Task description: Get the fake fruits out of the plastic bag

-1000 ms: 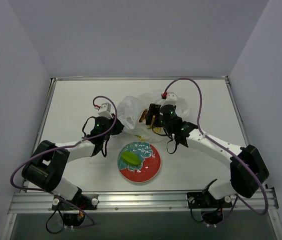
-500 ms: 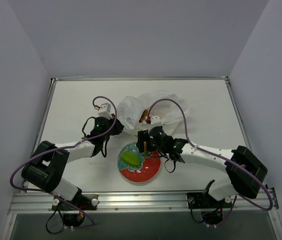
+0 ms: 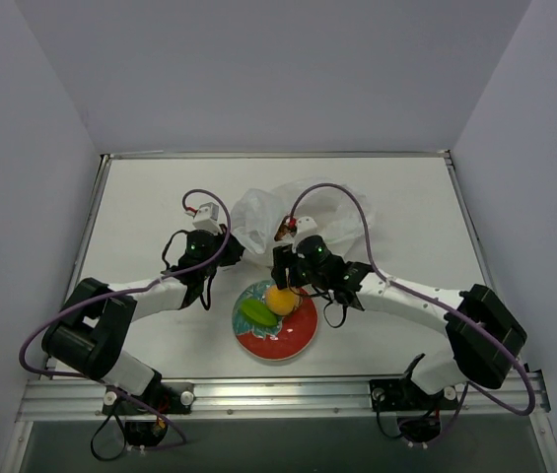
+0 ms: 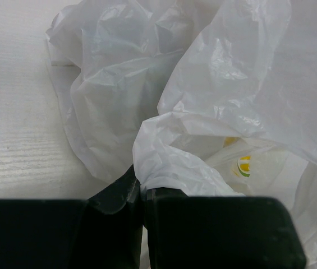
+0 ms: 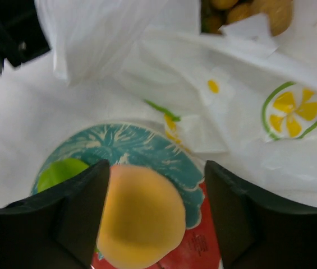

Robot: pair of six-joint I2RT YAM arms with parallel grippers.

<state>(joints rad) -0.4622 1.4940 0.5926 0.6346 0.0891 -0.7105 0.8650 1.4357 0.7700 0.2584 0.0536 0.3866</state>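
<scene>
The white plastic bag (image 3: 258, 212) lies crumpled behind the plate (image 3: 301, 333). My left gripper (image 3: 221, 254) is shut on a fold of the bag's left edge (image 4: 169, 162). My right gripper (image 3: 284, 279) is open above the plate's far rim. The orange-yellow ball fruit (image 3: 280, 299) lies below and between its fingers (image 5: 79, 213), blurred, against the left finger and apart from the right one (image 5: 141, 216). The green oblong fruit (image 3: 255, 311) lies on the plate beside the ball (image 5: 60, 172). The tan-orange berries (image 5: 248, 11) show inside the bag's mouth (image 3: 282, 230).
The bag (image 5: 248, 84) spreads right behind the plate's teal rim (image 5: 147, 145). The table's raised edges frame the white surface, and purple cables loop over both arms. The metal rail with the arm bases runs along the near edge.
My right gripper moved from the bag's mouth to above the plate with the orange ball, then opened; the ball now sits by the green fruit. The left gripper has not moved.
</scene>
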